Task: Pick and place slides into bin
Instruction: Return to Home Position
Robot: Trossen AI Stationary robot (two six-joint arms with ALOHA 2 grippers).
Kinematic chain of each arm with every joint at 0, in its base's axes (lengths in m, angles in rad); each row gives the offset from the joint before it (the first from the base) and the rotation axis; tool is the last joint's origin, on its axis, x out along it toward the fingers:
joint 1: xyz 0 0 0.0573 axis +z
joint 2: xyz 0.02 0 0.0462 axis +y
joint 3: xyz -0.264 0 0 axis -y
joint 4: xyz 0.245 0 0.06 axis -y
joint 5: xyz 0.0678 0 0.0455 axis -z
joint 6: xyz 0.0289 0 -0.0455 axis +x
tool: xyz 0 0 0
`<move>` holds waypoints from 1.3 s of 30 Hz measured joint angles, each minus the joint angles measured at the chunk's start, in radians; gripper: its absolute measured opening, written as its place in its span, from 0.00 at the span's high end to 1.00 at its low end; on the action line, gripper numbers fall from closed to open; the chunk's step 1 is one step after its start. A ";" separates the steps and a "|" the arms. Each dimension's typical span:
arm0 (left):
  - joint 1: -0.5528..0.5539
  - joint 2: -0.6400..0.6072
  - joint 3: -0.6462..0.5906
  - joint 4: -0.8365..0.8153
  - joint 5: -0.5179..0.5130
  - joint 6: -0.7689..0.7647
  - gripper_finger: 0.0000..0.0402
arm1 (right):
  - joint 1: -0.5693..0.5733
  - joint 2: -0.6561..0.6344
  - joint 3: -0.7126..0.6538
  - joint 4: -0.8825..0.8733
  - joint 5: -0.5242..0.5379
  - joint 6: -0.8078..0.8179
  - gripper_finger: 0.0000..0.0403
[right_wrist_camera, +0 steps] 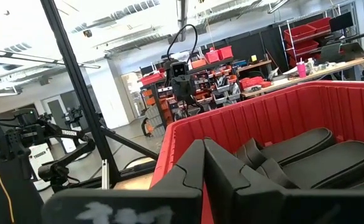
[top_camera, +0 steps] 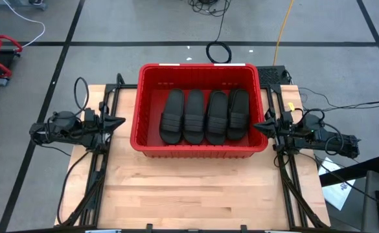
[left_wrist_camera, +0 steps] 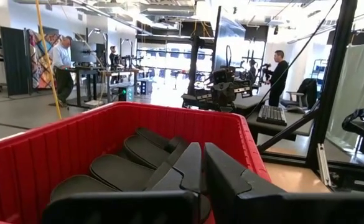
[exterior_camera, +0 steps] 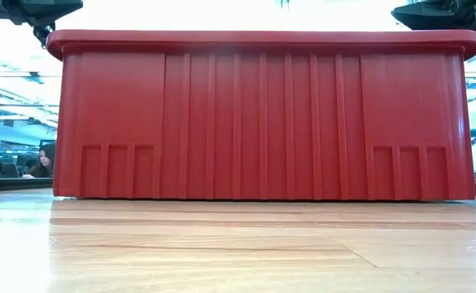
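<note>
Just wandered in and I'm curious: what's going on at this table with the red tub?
Nothing is being handled right now. A red bin stands on the table, and four black slides show lying side by side inside it. The robot's left tool and right tool are one at each side of the bin, both shut and empty.
</note>
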 joint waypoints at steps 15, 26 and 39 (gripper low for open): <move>0.000 0.000 0.000 0.000 0.000 0.027 0.92 | 0.000 0.000 0.000 0.000 0.000 0.000 1.00; 0.000 0.000 0.001 0.000 0.000 0.026 0.92 | 0.000 0.000 0.000 0.000 0.000 0.000 1.00; 0.000 0.000 0.001 0.000 0.000 0.025 0.92 | 0.000 0.000 0.000 0.000 0.000 0.000 1.00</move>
